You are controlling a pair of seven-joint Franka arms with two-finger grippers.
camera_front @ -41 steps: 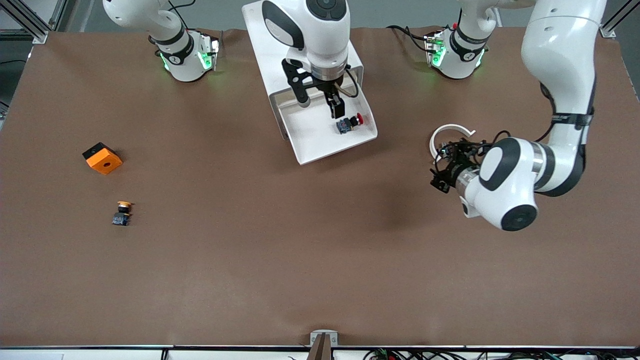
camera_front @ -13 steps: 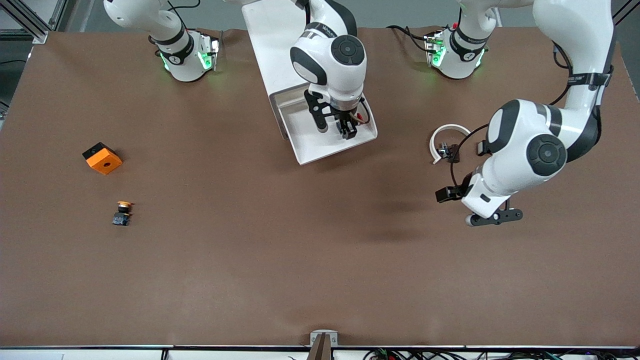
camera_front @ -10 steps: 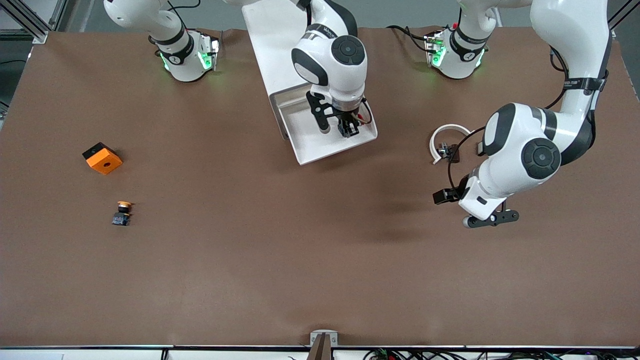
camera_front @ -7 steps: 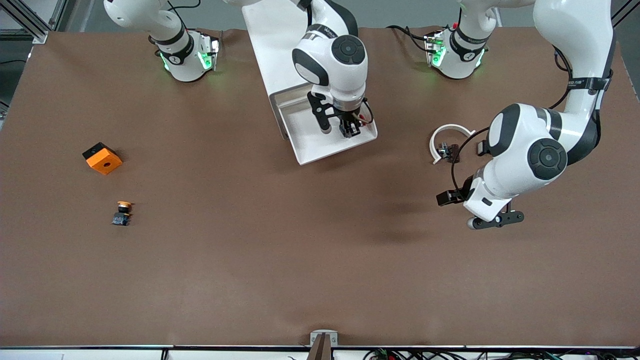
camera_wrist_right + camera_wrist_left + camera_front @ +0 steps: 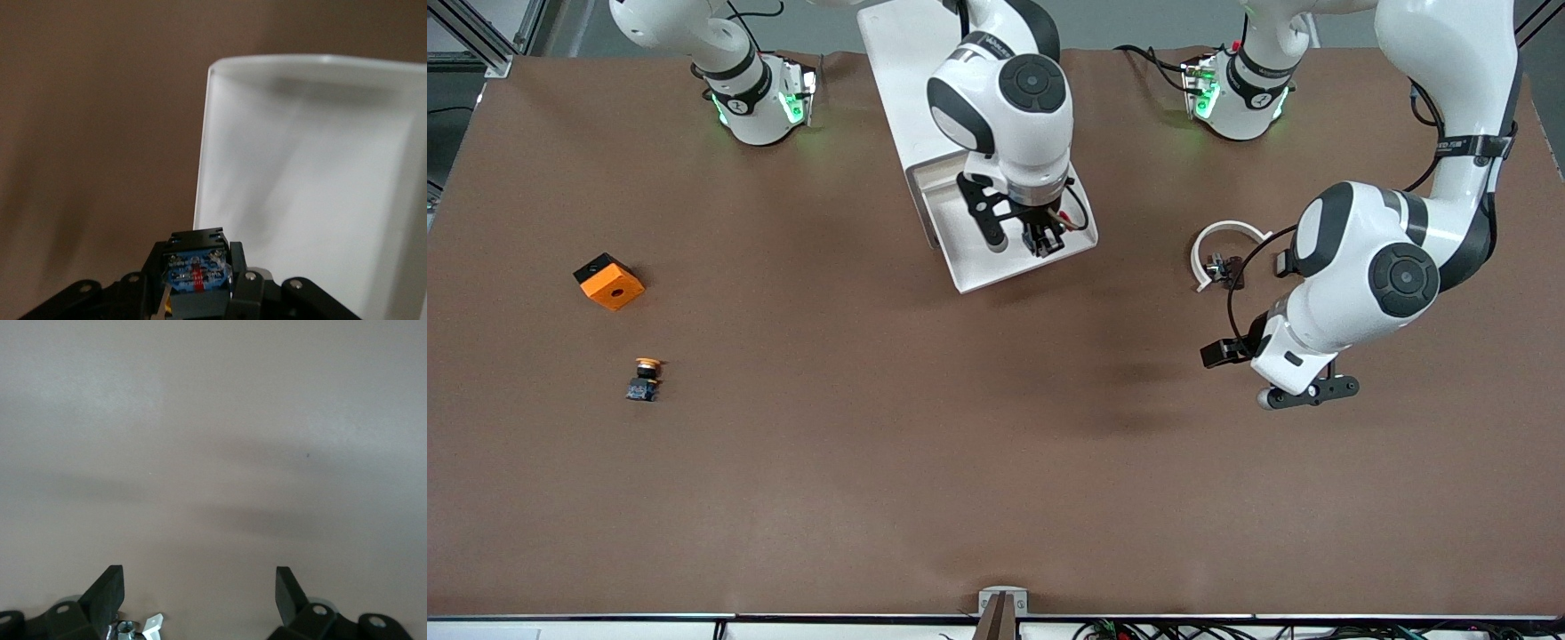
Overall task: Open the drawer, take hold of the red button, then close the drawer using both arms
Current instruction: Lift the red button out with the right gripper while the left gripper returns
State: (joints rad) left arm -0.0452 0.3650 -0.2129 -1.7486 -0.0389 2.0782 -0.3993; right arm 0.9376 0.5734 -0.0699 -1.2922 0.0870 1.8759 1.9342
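The white drawer [image 5: 974, 258] stands pulled out of the tall white cabinet [image 5: 903, 53], toward the front camera. My right gripper [image 5: 1044, 240] hangs over the drawer and is shut on the button. In the right wrist view the button [image 5: 195, 273] shows its black-and-blue body clamped between the fingers of my right gripper [image 5: 197, 267], with the drawer's white floor [image 5: 307, 173] beneath. Its red cap partly shows in the front view. My left gripper [image 5: 1216, 352] hovers open over bare table toward the left arm's end. In the left wrist view, nothing lies between the fingers of my left gripper [image 5: 198, 593].
An orange cube [image 5: 608, 281] and a button with an orange-yellow cap [image 5: 644, 378] lie toward the right arm's end. A white ring-shaped part [image 5: 1221, 242] lies on the table near the left arm's wrist. Both arm bases stand along the robots' edge.
My right gripper has come down and shut on the button in the drawer. The left arm has moved a short way.
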